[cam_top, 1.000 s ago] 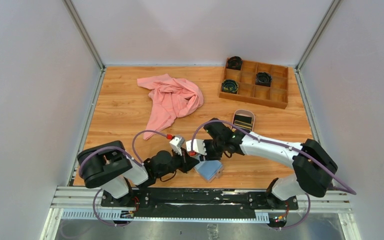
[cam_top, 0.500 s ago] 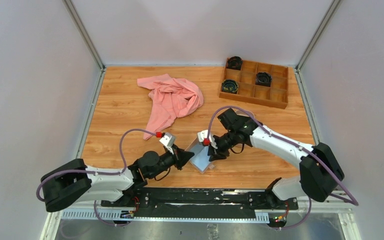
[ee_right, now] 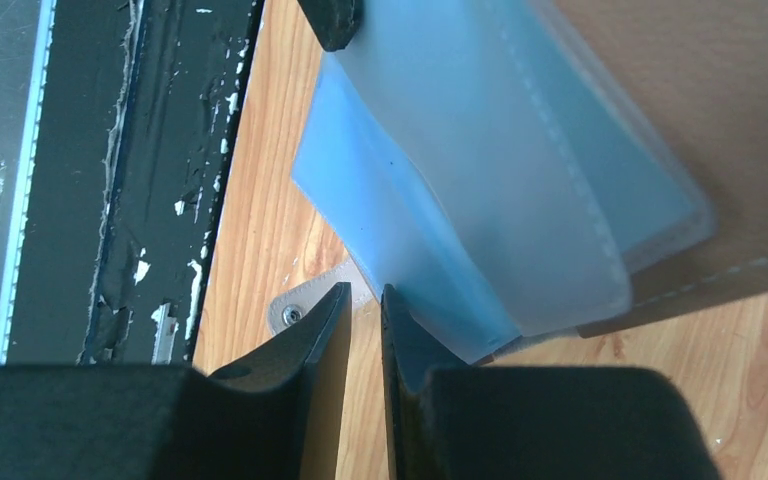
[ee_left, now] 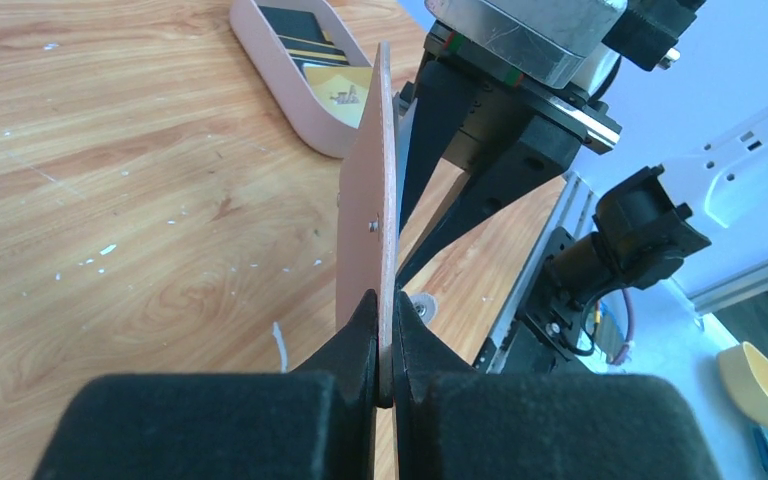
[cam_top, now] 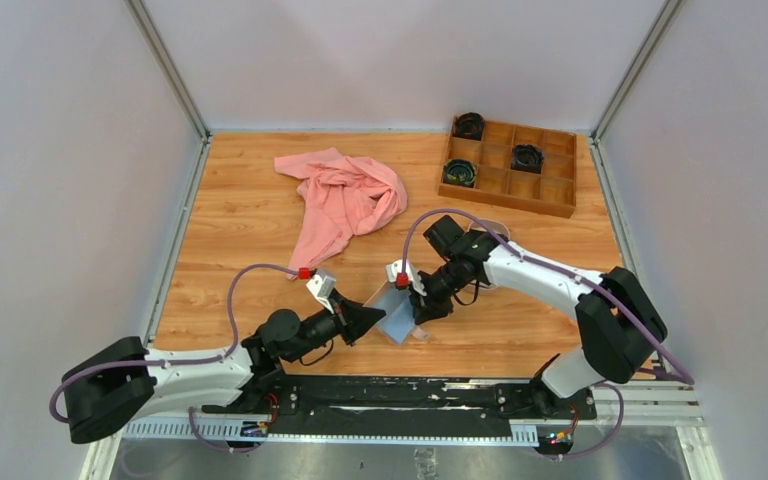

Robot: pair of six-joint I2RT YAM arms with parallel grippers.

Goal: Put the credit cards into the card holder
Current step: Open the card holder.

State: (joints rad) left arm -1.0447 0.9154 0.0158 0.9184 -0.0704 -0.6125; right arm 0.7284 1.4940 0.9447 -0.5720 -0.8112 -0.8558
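1. The left fingers (ee_left: 358,338) are clamped tight on the lower edge of the card holder (ee_left: 368,200). The right fingers (ee_right: 325,325) show only a slit between them beside its blue pockets (ee_right: 410,220); whether they pinch a leaf, I cannot tell.
2. Within the last second the holder has shifted left, and its tan cover now stands upright and spread. I judge it readied but not yet loaded.
3. Desk (ee_left: 110,200): glossy wood grain, flecked white.
4. Beyond the holder sits an oval pink tray (ee_left: 282,80), smooth and thick-walled.
5. Holder: stiff matte tan with frosted, stitched pockets.
6. The credit cards (ee_left: 305,25), thin and flat, lie in that tray: black-striped and yellow.
7. Below the holder is a round metal snap stud (ee_right: 290,313).
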